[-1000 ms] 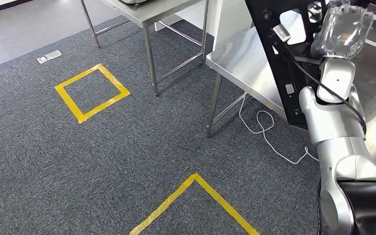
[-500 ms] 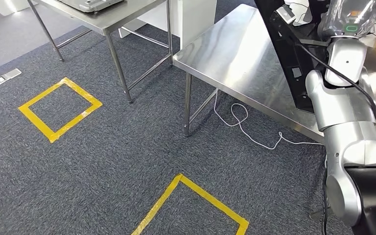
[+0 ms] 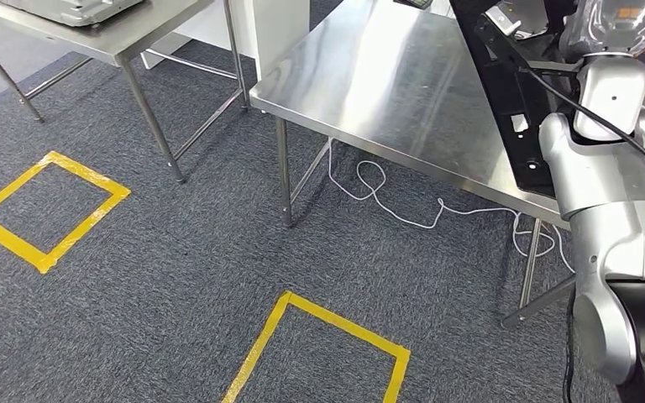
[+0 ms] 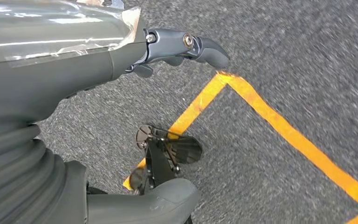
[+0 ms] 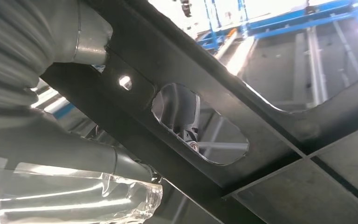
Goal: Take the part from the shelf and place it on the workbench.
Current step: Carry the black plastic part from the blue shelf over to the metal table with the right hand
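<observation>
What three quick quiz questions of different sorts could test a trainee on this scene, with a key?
1. True or false: the right hand holds the black part.
2. The white cable lies: A) on the steel workbench; B) on the carpet beneath it.
3. Fill in: the floor squares are marked with ___ tape.

Key: 1 true; 2 B; 3 yellow.

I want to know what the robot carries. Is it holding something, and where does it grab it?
Yes. Its right hand holds a big black flat part near a side edge, fingers through a cutout. The left hand holds nothing.
</observation>
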### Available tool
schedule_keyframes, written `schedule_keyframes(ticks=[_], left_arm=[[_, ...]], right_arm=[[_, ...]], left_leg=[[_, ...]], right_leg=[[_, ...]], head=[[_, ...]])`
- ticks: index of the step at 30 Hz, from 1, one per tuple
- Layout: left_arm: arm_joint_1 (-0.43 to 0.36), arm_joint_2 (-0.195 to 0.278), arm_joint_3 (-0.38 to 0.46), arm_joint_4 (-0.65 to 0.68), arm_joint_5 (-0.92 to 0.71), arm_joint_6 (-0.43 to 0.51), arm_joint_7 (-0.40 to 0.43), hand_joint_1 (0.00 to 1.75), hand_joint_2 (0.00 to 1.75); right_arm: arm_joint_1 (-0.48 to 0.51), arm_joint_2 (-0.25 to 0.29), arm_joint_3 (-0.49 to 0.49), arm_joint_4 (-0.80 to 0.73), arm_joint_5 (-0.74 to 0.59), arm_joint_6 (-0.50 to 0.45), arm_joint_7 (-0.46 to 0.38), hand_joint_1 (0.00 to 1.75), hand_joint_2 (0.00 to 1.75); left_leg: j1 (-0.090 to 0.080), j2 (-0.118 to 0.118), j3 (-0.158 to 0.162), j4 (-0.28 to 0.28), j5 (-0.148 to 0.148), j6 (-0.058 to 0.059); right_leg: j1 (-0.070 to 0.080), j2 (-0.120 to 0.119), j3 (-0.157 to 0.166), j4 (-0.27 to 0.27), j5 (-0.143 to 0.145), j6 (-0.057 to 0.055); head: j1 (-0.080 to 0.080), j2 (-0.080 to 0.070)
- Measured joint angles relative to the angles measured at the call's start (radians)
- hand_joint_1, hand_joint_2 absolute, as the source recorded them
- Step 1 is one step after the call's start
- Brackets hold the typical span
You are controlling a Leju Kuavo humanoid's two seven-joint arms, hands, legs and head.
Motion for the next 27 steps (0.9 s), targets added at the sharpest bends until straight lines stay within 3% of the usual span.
schedule_keyframes(ticks=[2, 3, 5, 7, 9, 10, 11, 12, 14, 16, 18, 19, 20, 22, 24, 25, 26, 27], left_arm=[[-0.001, 0.0, 0.001, 0.0, 0.0, 0.0, 0.0, 0.0, 1.75], [-0.001, 0.0, 0.001, 0.0, 0.0, 0.0, 0.0, 0.0, 1.75], [-0.003, 0.001, 0.002, 0.0, 0.0, 0.0, 0.0, 0.0, 1.75], [-0.001, 0.001, 0.004, 0.0, 0.0, 0.003, 0.0, 0.0, 1.75], [0.002, 0.001, 0.006, 0.0, -0.001, 0.008, 0.0, 0.0, 1.75], [0.002, 0.002, 0.008, 0.0, -0.001, 0.007, 0.0, 0.0, 1.75], [0.002, 0.002, 0.009, 0.0, -0.001, 0.004, -0.001, 0.0, 1.75], [0.002, 0.002, 0.009, 0.0, -0.001, 0.002, -0.001, 0.0, 1.75], [0.002, 0.003, 0.009, 0.0, -0.002, -0.002, 0.0, 0.0, 1.75], [0.002, 0.003, 0.01, 0.001, -0.004, -0.004, 0.001, 0.0, 1.75], [0.002, 0.003, 0.01, 0.001, -0.008, -0.008, 0.004, 0.0, 1.75], [0.001, 0.003, 0.01, 0.001, -0.01, -0.01, 0.007, 0.0, 1.75], [0.0, 0.002, 0.01, 0.001, -0.011, -0.013, 0.01, 0.0, 1.75], [0.001, 0.003, 0.011, 0.001, -0.011, -0.018, 0.019, 0.0, 1.75], [0.003, 0.004, 0.014, 0.001, -0.01, -0.025, 0.027, 0.0, 1.75], [0.003, 0.004, 0.016, 0.001, -0.01, -0.028, 0.03, 0.0, 1.75], [0.003, 0.004, 0.017, 0.001, -0.01, -0.031, 0.032, 0.0, 1.75], [0.003, 0.004, 0.018, 0.001, -0.01, -0.033, 0.033, 0.0, 1.75]], right_arm=[[-0.003, -0.001, 0.002, 0.002, 0.0, 0.0, 0.0, 1.75, 1.75], [-0.003, -0.003, 0.002, 0.003, 0.0, -0.001, 0.0, 1.75, 1.75], [-0.005, -0.005, 0.003, 0.005, 0.0, -0.001, -0.001, 1.75, 1.75], [-0.008, -0.001, 0.004, 0.006, 0.0, -0.002, -0.002, 1.75, 1.75], [-0.007, 0.006, 0.005, 0.011, 0.0, -0.003, -0.006, 1.75, 1.75], [-0.007, 0.008, 0.005, 0.014, 0.0, -0.004, -0.009, 1.75, 1.75], [-0.007, 0.01, 0.006, 0.016, 0.0, -0.005, -0.013, 1.75, 1.75], [-0.007, 0.011, 0.007, 0.018, 0.0, -0.006, -0.016, 1.75, 1.75], [-0.01, 0.013, 0.008, 0.022, 0.0, -0.007, -0.021, 1.75, 1.75], [-0.014, 0.014, 0.008, 0.024, 0.0, -0.01, -0.023, 1.75, 1.75], [-0.015, 0.011, 0.008, 0.027, 0.0, -0.014, -0.023, 1.75, 1.75], [-0.014, 0.007, 0.008, 0.028, -0.001, -0.016, -0.024, 1.75, 1.75], [-0.014, 0.004, 0.008, 0.029, -0.004, -0.017, -0.024, 1.75, 1.75], [-0.015, 0.002, 0.007, 0.031, -0.011, -0.018, -0.028, 1.75, 1.75], [-0.014, 0.008, 0.007, 0.036, -0.013, -0.019, -0.032, 1.75, 1.75], [-0.012, 0.01, 0.008, 0.039, -0.012, -0.02, -0.033, 1.75, 1.75], [-0.012, 0.012, 0.008, 0.042, -0.01, -0.021, -0.032, 1.75, 1.75], [-0.012, 0.014, 0.008, 0.044, -0.008, -0.021, -0.032, 1.75, 1.75]], left_leg=[[-0.005, 0.019, 0.004, -0.001, -0.003, -0.007], [-0.005, 0.025, 0.006, -0.001, -0.006, -0.011], [0.001, -0.007, -0.002, 0.026, -0.029, -0.021], [0.006, -0.065, -0.046, 0.131, -0.089, -0.03], [0.008, -0.087, -0.104, 0.254, -0.138, -0.035], [0.009, -0.089, -0.118, 0.278, -0.138, -0.037], [0.012, -0.09, -0.113, 0.263, -0.118, -0.039], [0.016, -0.095, -0.091, 0.212, -0.083, -0.04], [0.029, -0.136, -0.034, 0.084, -0.023, -0.044], [0.032, -0.164, -0.01, 0.025, -0.007, -0.041], [0.024, -0.145, -0.011, 0.019, -0.003, -0.026], [0.021, -0.135, -0.008, 0.013, 0.002, -0.016], [0.02, -0.123, -0.006, 0.007, 0.008, -0.007], [0.02, -0.099, -0.003, -0.003, 0.014, 0.006], [0.019, -0.072, -0.004, -0.004, 0.014, 0.008], [0.018, -0.057, -0.005, -0.004, 0.014, 0.008], [0.019, -0.043, -0.005, -0.004, 0.013, 0.007], [0.019, -0.03, -0.004, -0.003, 0.012, 0.005]], right_leg=[[0.009, 0.008, 0.007, -0.014, 0.008, -0.018], [0.003, 0.019, 0.007, -0.017, 0.011, -0.027], [-0.009, 0.039, 0.01, -0.022, 0.016, -0.042], [-0.015, 0.059, 0.012, -0.025, 0.019, -0.057], [-0.014, 0.082, 0.011, -0.024, 0.02, -0.063], [-0.014, 0.095, 0.011, -0.022, 0.02, -0.063], [-0.015, 0.108, 0.011, -0.02, 0.02, -0.063], [-0.016, 0.12, 0.011, -0.016, 0.02, -0.062], [-0.015, 0.143, 0.005, -0.006, 0.017, -0.057], [-0.01, 0.163, -0.007, -0.001, 0.02, -0.044], [-0.007, 0.182, -0.018, -0.006, 0.028, -0.027], [-0.008, 0.174, -0.024, -0.004, 0.028, -0.021], [-0.008, 0.153, -0.035, 0.012, 0.019, -0.018], [-0.009, 0.095, -0.082, 0.103, -0.024, -0.02], [-0.01, 0.072, -0.145, 0.233, -0.072, -0.017], [-0.011, 0.069, -0.161, 0.27, -0.081, -0.011], [-0.013, 0.066, -0.157, 0.268, -0.076, -0.003], [-0.015, 0.058, -0.132, 0.224, -0.058, 0.007]], head=[[-0.001, 0.0], [-0.002, 0.0], [-0.003, 0.0], [-0.005, 0.0], [-0.006, 0.0], [-0.007, 0.0], [-0.007, 0.0], [-0.007, 0.0], [-0.007, 0.0], [-0.005, 0.0], [-0.005, 0.0], [-0.005, 0.0], [-0.002, 0.0], [0.005, 0.0], [0.009, 0.0], [0.009, 0.0], [0.009, 0.0], [0.009, 0.0]])
